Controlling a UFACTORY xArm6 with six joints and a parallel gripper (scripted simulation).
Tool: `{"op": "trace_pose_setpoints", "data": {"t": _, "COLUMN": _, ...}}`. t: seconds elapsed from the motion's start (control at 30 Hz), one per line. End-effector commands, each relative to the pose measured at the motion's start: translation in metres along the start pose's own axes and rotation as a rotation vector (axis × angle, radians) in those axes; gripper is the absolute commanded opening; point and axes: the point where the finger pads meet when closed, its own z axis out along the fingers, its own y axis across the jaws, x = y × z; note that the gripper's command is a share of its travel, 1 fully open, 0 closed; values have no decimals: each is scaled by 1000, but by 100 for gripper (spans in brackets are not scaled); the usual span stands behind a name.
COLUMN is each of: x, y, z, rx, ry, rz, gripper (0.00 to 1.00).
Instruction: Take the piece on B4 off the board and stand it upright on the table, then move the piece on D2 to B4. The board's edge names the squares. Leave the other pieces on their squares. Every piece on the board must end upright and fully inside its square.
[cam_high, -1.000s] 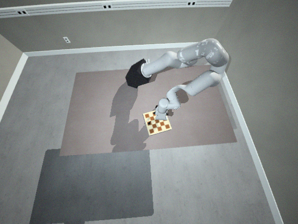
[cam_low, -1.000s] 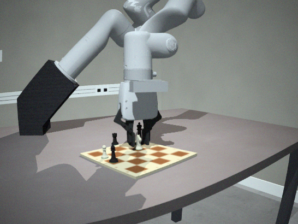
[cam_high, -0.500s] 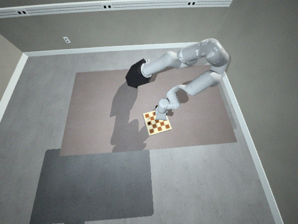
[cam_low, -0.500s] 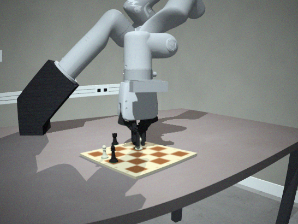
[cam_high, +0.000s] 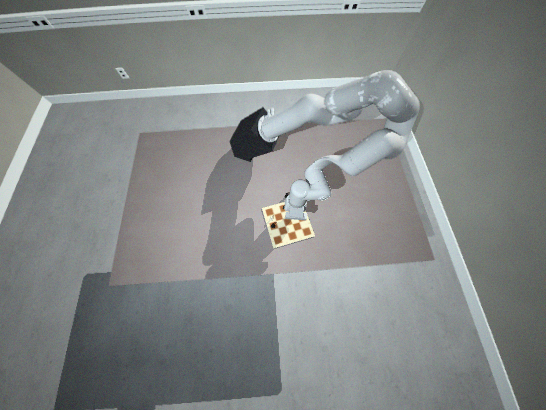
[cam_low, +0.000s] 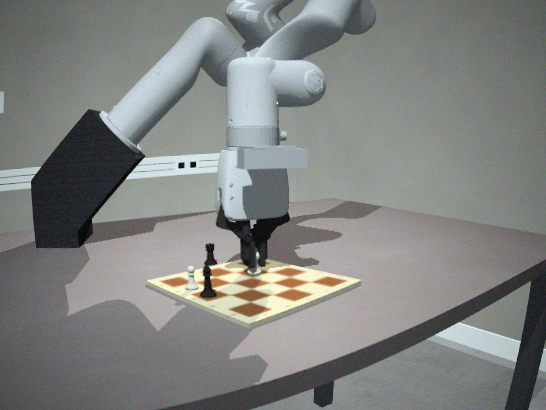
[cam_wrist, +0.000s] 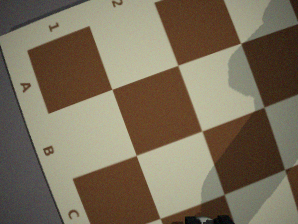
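I've got the gripper (cam_low: 254, 254) clamped on a small white piece (cam_low: 253, 268) at the matte board's (cam_low: 320, 290) far edge. Wrist view shows matte squares and edge letters; the exterior shows two black pieces and a white pawn (cam_low: 191, 278).

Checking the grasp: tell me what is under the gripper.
The gripper is shut on a white piece whose base sits on the board. The jaws cover the piece's upper part, and the square's label cannot be read.
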Motion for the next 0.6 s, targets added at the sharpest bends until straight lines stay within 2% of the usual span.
{"op": "trace_pose_setpoints", "data": {"t": 0.0, "x": 1, "y": 0, "z": 0, "rx": 0, "ry": 2, "rz": 0, "gripper": 0}}
{"op": "trace_pose_setpoints", "data": {"t": 0.57, "x": 1, "y": 0, "z": -2, "rx": 0, "ry": 2, "rz": 0, "gripper": 0}}
